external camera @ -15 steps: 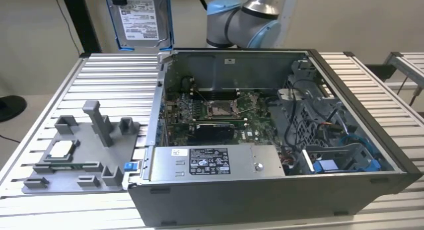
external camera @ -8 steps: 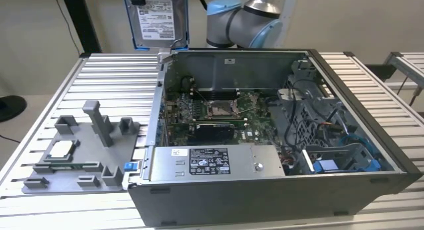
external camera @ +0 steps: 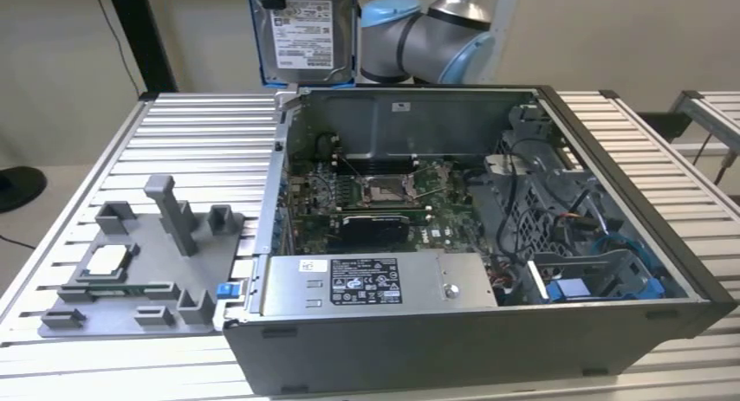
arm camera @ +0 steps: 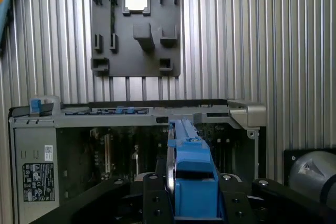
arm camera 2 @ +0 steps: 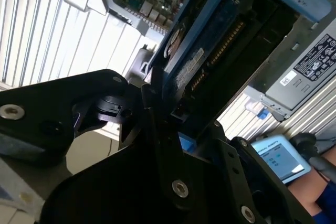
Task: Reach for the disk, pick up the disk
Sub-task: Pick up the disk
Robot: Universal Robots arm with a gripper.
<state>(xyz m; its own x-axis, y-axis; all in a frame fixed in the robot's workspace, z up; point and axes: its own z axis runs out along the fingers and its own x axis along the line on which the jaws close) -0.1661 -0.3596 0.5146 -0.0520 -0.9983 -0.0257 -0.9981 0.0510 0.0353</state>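
Evidently the pick-up itself was judged complete. In the exterior view the disk (external camera: 307, 33) was seen upright, well above the desk (external camera: 197, 132) and the open computer case (external camera: 463, 349). Its label side faced the camera, and it hung just beside the arm (external camera: 428, 37).

End effector (arm camera: 191, 195): closed on the disk's blue bracket. In the first wrist view one black finger (arm camera: 155, 203) was noted on each side of the blue plastic, with no gap visible at the contact. In the second wrist view the disk was seen edge-on, running out from between the fingers toward the case.

Notes on doing this step well (judgement only):
- The grip was taken on the plastic bracket near one end, so most of the disk's length was left unsupported. A steady clamp and slow, smooth motion were considered necessary to avoid the disk pivoting between the fingers.
- The bracket was expected to flex more than the metal body, so excess squeeze was to be avoided.
- An upright carry was judged best, as it puts least leverage on the held end.
- Clearance from the case rim was judged ample.

The grey fixture tray (external camera: 139, 271) with the small square chip (external camera: 107, 260) lay on the desk at the exterior view's left, well apart from the disk.
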